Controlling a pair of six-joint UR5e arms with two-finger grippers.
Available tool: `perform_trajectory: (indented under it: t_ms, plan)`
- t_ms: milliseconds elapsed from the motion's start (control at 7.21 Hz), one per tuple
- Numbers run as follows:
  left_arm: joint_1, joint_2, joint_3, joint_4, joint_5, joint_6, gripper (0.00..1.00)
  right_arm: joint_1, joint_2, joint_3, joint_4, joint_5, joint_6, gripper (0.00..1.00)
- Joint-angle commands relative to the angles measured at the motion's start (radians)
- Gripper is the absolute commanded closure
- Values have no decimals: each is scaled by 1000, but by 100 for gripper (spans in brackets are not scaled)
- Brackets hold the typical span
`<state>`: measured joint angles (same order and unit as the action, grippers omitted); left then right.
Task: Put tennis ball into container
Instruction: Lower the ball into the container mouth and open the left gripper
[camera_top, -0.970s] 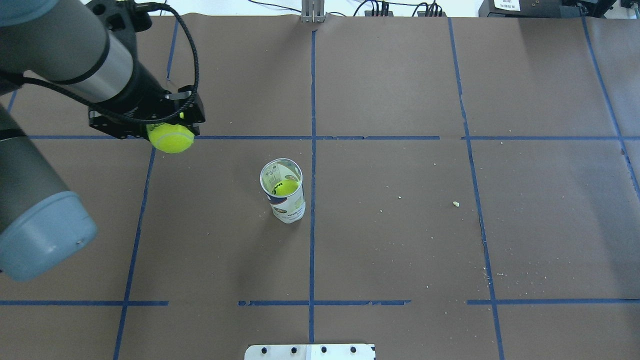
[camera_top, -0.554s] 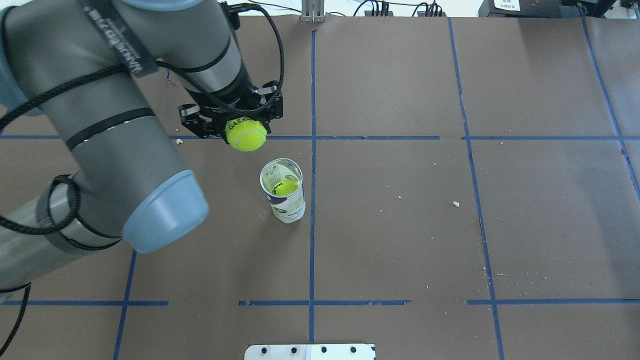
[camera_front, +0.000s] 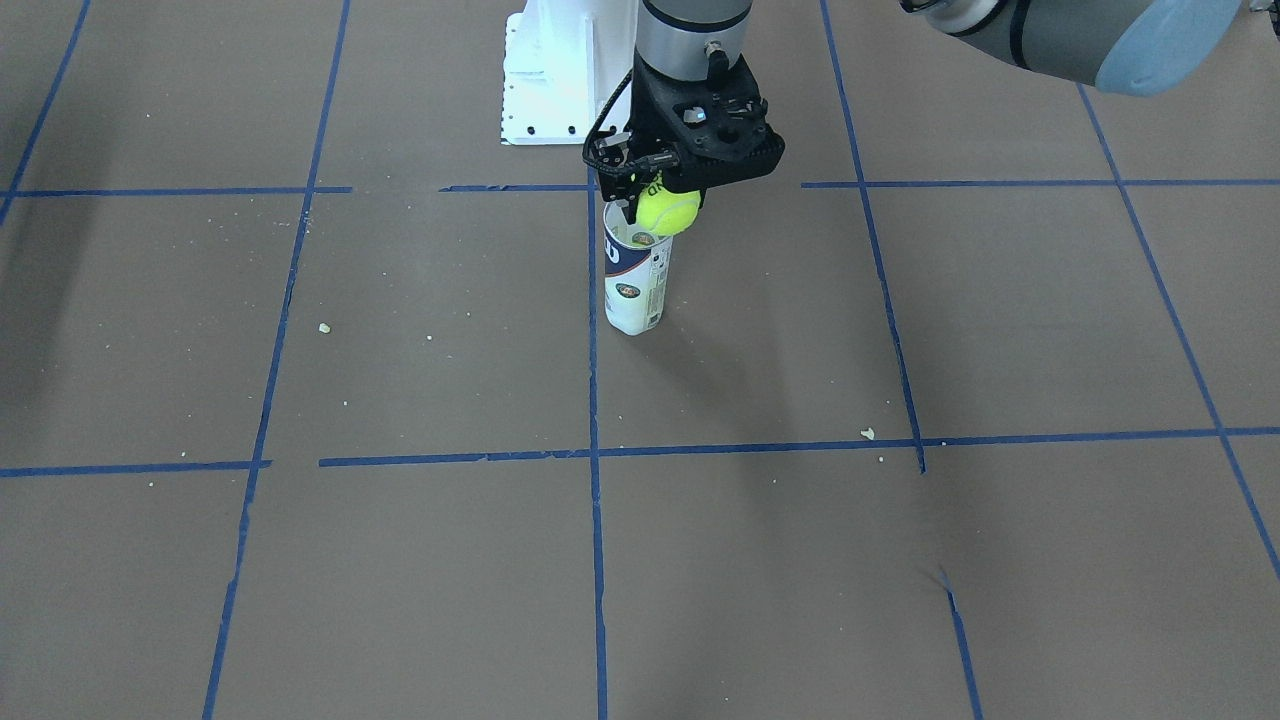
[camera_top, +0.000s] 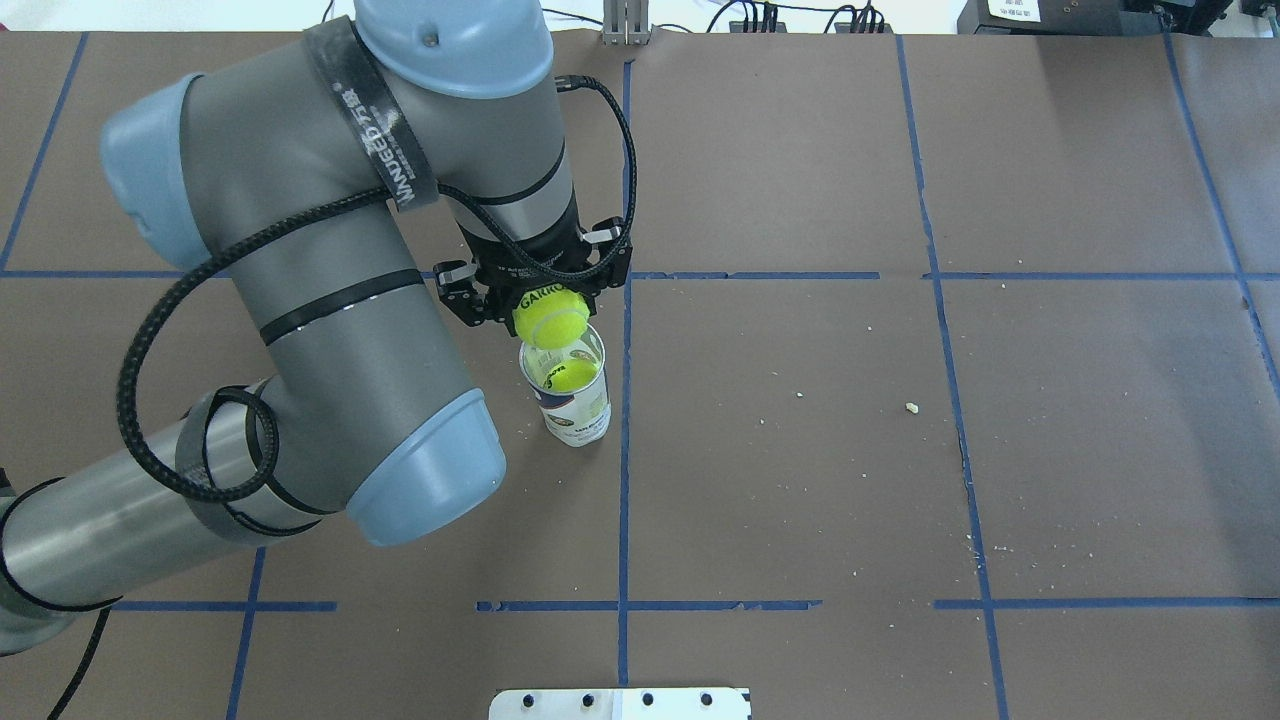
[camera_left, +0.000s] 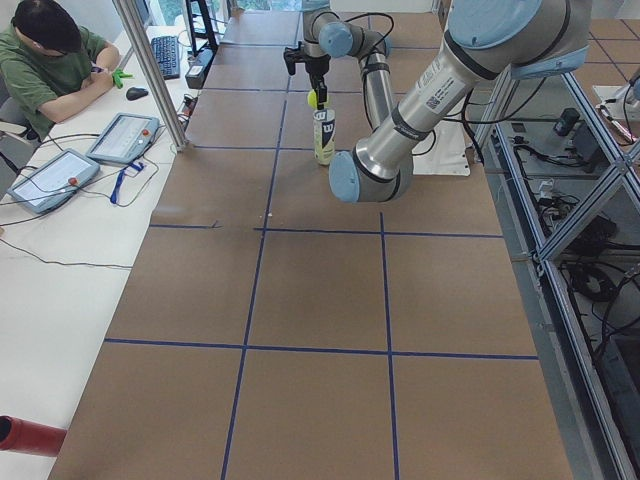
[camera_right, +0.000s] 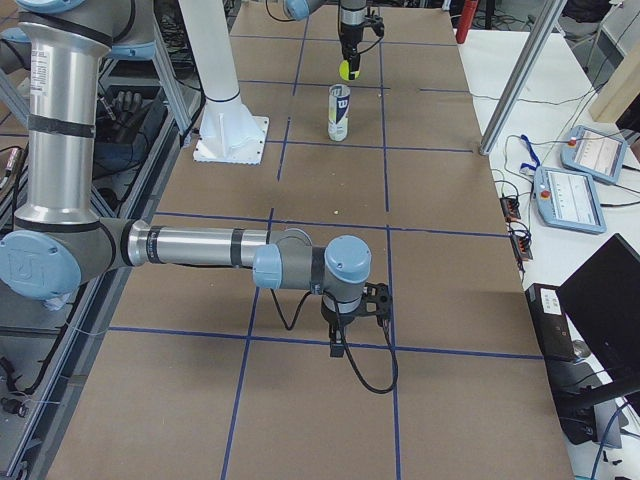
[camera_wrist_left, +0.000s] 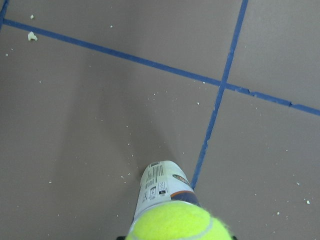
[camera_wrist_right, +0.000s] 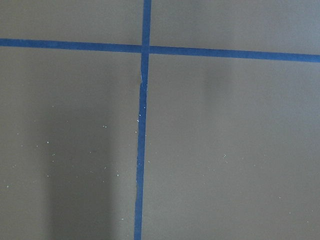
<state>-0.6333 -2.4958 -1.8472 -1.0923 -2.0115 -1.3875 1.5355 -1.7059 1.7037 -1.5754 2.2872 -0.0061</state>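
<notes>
Left gripper (camera_top: 546, 300) clamped on tennis ball (camera_top: 551, 320), held just above upright container (camera_top: 577, 412) mouth, another ball (camera_top: 572, 376) already inside; lowering and release apparently remain.

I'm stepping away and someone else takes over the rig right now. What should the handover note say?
The left gripper is shut on the tennis ball, held just above the container mouth, not yet inside.
The right gripper is low, far from the container; open or shut cannot be told.
The container stands upright and open, with another ball already in it.
Done: ball grasped and brought over. Left: centre, lower, release.
</notes>
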Motion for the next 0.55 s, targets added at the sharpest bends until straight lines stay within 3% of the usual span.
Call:
perform_trajectory:
  t_ms: [0, 277, 416]
  plan:
    - [27, 8, 2, -9, 25, -19, 98, 0, 0, -1, 0, 0, 0, 0]
    - [27, 12, 3, -11, 27, -18, 90, 0, 0, 1, 0, 0, 0, 0]
    - [27, 17, 3, -23, 27, -16, 79, 0, 0, -1, 0, 0, 0, 0]
